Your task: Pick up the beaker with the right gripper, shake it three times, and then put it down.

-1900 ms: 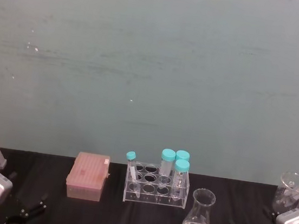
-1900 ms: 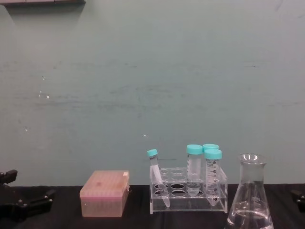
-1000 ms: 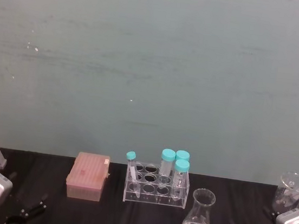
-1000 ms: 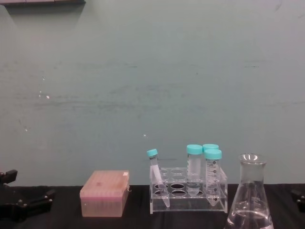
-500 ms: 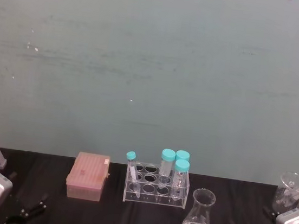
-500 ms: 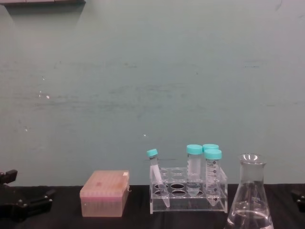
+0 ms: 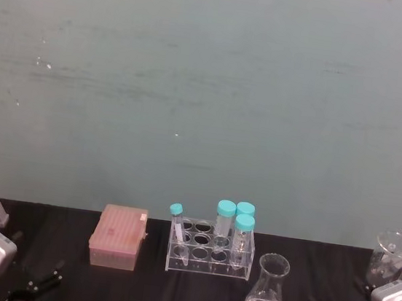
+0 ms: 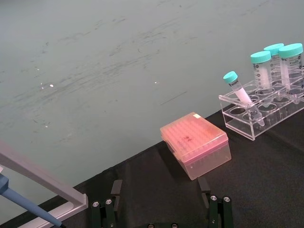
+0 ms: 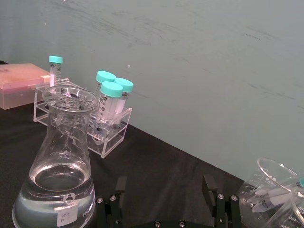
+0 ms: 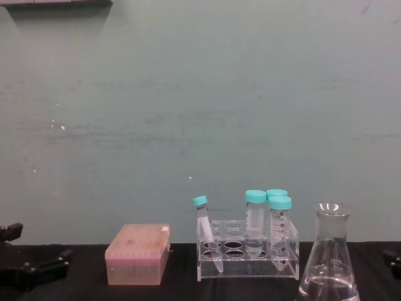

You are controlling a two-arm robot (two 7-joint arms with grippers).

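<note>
The right gripper (image 9: 166, 211) sits low at the near right of the table (image 7: 169, 293). Its two black fingers (image 9: 116, 209) are spread wide apart, with nothing between them and touching nothing. The beaker (image 7: 263, 298) stands upright on the black table just left of that gripper and apart from it, on the near side of the rack (image 7: 210, 253). A shallow layer of clear liquid fills its wide base, while the neck is empty.

The left gripper (image 8: 161, 216) rests at the near left, fingers likewise spread and holding nothing.

The clear rack holds four teal-capped tubes (image 7: 235, 221): one thin tube leaning at its left end and three wider ones upright at its right. A closed pink box (image 7: 117, 236) lies left of the rack. At the far right stand two glass cups (image 9: 270, 190) holding small items too blurred to tell.
</note>
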